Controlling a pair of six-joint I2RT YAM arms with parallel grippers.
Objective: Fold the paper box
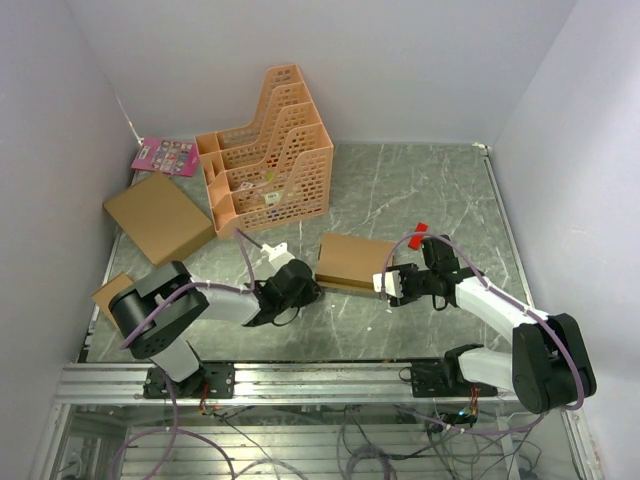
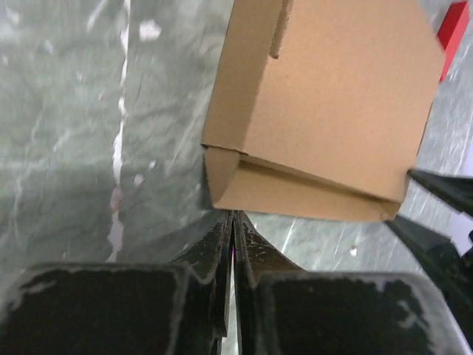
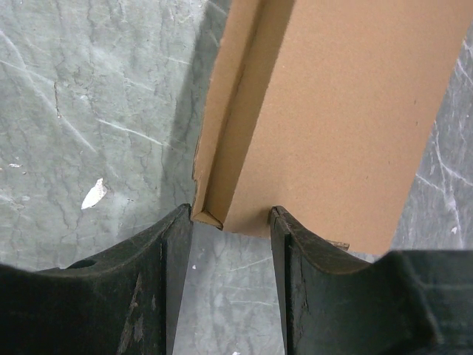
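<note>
cardboard this thin is probably light and springy: stiff across the panels, floppy at the creases, and likely to skate on the smooth marbled worktop if pushed from one side only. the paper box sits mid-worktop between the two arms and looks mostly folded up. the left pincer is pressed fully together and holds nothing, its tips just beside the box's near-left corner. the right pincer stands apart with its tips up against the other end by a side wall edge, not clamped on anything as far as one can see. the best hold is likely a wall or flap edge near a crease, since corners crush. a small red thing lies just past the box and is the closest clutter. the peach file rack, a bigger flat brown box, a smaller brown box and a pink card sit back and off to the left.
</note>
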